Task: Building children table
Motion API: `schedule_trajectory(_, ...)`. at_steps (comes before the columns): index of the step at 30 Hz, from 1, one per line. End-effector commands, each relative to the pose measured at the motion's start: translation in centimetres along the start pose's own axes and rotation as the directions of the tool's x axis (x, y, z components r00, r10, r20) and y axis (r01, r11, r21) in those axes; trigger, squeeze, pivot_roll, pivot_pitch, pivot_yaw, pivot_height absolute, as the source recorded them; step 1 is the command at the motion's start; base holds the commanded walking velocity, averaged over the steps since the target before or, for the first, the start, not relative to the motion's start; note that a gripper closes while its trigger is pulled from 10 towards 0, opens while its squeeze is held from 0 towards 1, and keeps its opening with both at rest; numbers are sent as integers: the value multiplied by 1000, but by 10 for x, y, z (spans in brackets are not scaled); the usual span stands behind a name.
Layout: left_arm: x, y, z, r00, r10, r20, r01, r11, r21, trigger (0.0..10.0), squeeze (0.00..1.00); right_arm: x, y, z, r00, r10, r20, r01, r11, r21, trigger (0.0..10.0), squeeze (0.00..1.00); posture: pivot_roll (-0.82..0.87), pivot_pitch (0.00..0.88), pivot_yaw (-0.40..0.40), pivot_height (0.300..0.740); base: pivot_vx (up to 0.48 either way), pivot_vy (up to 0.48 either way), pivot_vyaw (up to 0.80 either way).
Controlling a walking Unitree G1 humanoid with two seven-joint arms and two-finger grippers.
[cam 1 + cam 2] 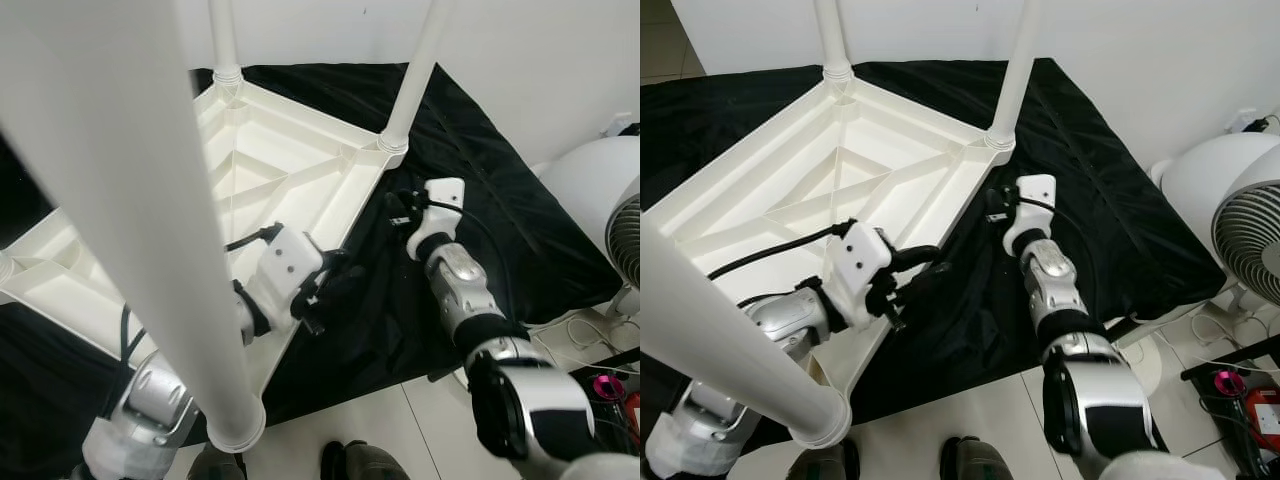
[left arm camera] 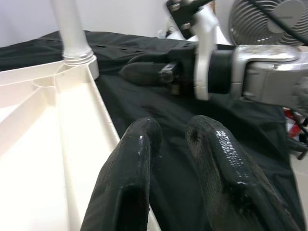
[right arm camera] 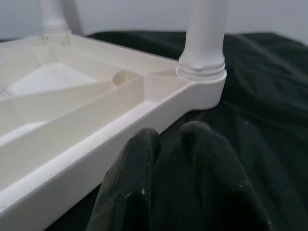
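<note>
The white plastic children's table [image 1: 940, 215] lies upside down on a black cloth [image 1: 1110, 200], its ribbed underside facing up. Round white legs stand in its corners: one at the far right corner [image 1: 1012, 70], one at the far left [image 1: 830, 40], and a near one [image 1: 130, 200] crossing close to the camera. My left gripper [image 1: 935, 262] is slightly open and holds nothing; it hovers just off the table's right rim, over the cloth. My right gripper [image 1: 992, 210], slightly open and holding nothing, sits low on the cloth beside the far right corner socket [image 3: 202, 72].
A white fan [image 1: 1240, 230] stands on the floor at the right, with cables and a pink object [image 1: 1222, 380] near it. My feet [image 1: 970, 460] are at the cloth's near edge on pale tiles. A white wall runs behind the table.
</note>
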State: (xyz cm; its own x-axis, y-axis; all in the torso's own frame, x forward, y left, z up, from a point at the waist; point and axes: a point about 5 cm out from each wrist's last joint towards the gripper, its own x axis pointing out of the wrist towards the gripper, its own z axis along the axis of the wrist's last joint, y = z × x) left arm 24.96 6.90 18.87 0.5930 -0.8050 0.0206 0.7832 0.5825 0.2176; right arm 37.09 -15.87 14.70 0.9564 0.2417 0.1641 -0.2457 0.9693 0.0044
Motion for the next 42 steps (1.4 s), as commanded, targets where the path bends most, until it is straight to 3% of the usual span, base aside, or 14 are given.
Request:
schedule_trajectory(1,2,2,-5,1000,17,-16,-17,1000,-10,10000,0,-5,-1,0,1000,3,18,-3,1000,4,10000,0,21,104,-38,740,0,0,0)
schedule_trajectory(6,-16,16,-8,999,-35,-24,35,999,13,10000,0,-31,-7,-2,999,16,29,-15,999,-38,10000,0,-1,95,-26,740,0,0,0)
schedule_trajectory(12,-33,22,-13,996,-79,-36,80,996,31,10000,0,-44,-12,-1,1000,9,27,-7,998,-55,10000,0,-18,80,-13,740,0,0,0)
schedule_trajectory(13,-44,26,-21,994,-92,-58,94,995,37,10000,0,-49,-15,1,1000,-5,28,6,998,-61,10000,0,-24,73,-8,740,0,0,0)
schedule_trajectory(19,-64,38,-32,991,-87,-99,87,996,-3,10000,0,-56,-15,4,1000,-22,22,23,998,-63,10000,0,-28,66,0,740,0,0,0)
schedule_trajectory(22,-77,47,-40,982,-78,-170,83,996,24,10000,0,-60,-16,4,1000,-27,14,28,997,-65,10000,0,-25,62,2,740,0,0,0)
schedule_trajectory(23,-85,53,-40,977,-81,-196,89,995,34,10000,420,-62,-17,3,999,-31,8,32,997,-66,10000,0,-22,59,3,740,0,0,0)
schedule_trajectory(25,-93,58,-39,973,-90,-215,100,994,39,10000,420,-64,-17,2,999,-36,0,36,997,-66,10000,0,-22,59,3,740,0,0,0)
schedule_trajectory(26,-97,62,-37,974,-85,-210,91,996,19,10000,1000,-64,-17,2,999,-38,-4,38,997,-66,10000,0,-11,60,-2,740,0,0,0)
schedule_trajectory(33,-122,75,-39,963,-64,-262,79,996,47,10000,1000,-64,-17,2,999,-38,-17,37,997,-64,10000,0,-1,62,-8,740,0,0,0)
schedule_trajectory(34,-131,77,-39,958,-69,-279,80,996,29,10000,16,-64,-17,2,999,-36,-19,35,997,-65,10000,0,4,63,-13,740,0,0,0)
schedule_trajectory(36,-146,79,-38,945,-93,-313,94,996,-11,10000,0,-62,-17,3,999,-32,-21,31,997,-68,10000,0,7,64,-16,740,0,0,0)
schedule_trajectory(37,-146,79,-38,945,-93,-313,94,996,-11,10000,0,-62,-17,3,999,-32,-21,31,997,-68,10000,0,7,64,-16,740,0,0,0)
schedule_trajectory(42,-161,78,-43,904,-99,-416,131,990,48,10000,0,-61,-17,4,999,-20,-29,18,997,-79,10000,0,23,66,-21,740,0,0,0)
